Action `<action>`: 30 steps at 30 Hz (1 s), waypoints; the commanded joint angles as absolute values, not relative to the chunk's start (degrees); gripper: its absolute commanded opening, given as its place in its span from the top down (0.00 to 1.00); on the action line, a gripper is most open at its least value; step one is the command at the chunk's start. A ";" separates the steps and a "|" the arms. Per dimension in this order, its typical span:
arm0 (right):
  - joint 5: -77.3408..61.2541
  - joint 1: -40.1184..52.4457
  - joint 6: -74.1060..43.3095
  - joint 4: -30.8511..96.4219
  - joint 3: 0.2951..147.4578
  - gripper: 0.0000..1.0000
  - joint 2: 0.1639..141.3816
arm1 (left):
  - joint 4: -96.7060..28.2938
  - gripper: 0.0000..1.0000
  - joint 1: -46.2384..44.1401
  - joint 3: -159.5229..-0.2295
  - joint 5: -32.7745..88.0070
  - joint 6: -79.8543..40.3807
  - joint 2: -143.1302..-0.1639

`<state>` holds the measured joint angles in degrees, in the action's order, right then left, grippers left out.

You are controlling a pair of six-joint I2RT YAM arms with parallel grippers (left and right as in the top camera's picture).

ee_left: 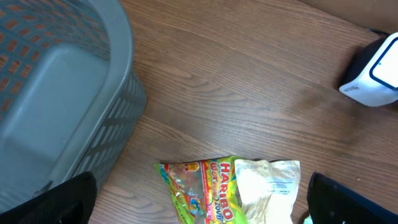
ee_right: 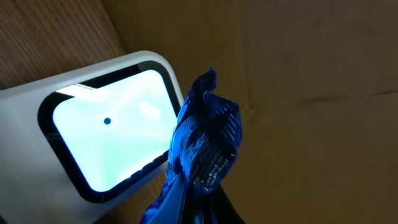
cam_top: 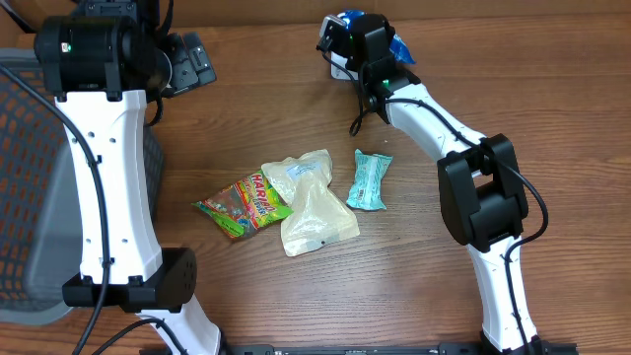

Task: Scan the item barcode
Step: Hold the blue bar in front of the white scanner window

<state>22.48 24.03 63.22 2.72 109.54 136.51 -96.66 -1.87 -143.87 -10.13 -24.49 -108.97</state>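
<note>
My right gripper (cam_top: 363, 41) is at the far middle of the table, shut on a crumpled blue packet (ee_right: 205, 143). The packet hangs right beside the lit window of the white scanner (ee_right: 106, 137), partly covering the window's right edge. In the overhead view a bit of the blue packet (cam_top: 397, 47) shows behind the gripper, and the scanner (cam_top: 336, 61) is mostly hidden under it. No barcode is readable on the packet. My left gripper (ee_left: 202, 208) is open and empty above the table near the Haribo bag (ee_left: 202, 193); the scanner (ee_left: 373, 74) shows at the right edge of its view.
A Haribo bag (cam_top: 242, 204), a pale bag (cam_top: 311, 202) and a teal packet (cam_top: 370, 179) lie in the middle of the table. A grey mesh basket (cam_top: 20, 197) stands at the left edge, close to the left arm.
</note>
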 commanded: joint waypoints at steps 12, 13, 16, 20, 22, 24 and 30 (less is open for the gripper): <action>22.83 23.92 63.07 2.24 110.59 0.96 136.64 | -96.66 0.01 -1.89 -144.53 -10.90 -25.32 -108.31; 22.83 23.92 63.07 2.24 110.59 0.96 136.64 | -96.66 0.00 -1.89 -144.53 -10.90 -25.32 -108.31; 22.85 23.92 63.07 2.24 110.59 0.96 136.64 | -96.66 0.00 -1.89 -144.53 -10.92 -25.32 -108.31; 22.85 23.92 63.07 2.31 110.59 0.96 136.64 | -96.66 0.00 -1.89 -144.53 -10.90 -25.32 -108.31; 22.81 24.05 63.02 3.60 110.59 0.96 136.46 | -96.66 0.00 -1.89 -144.53 -10.90 -25.32 -108.31; 22.57 24.14 63.05 5.58 110.59 0.96 135.96 | -96.66 0.00 -1.89 -144.53 -10.90 -25.32 -108.31; 21.87 24.64 55.37 12.80 110.59 0.96 130.43 | -96.64 0.00 -1.89 -144.53 -10.90 -25.32 -108.31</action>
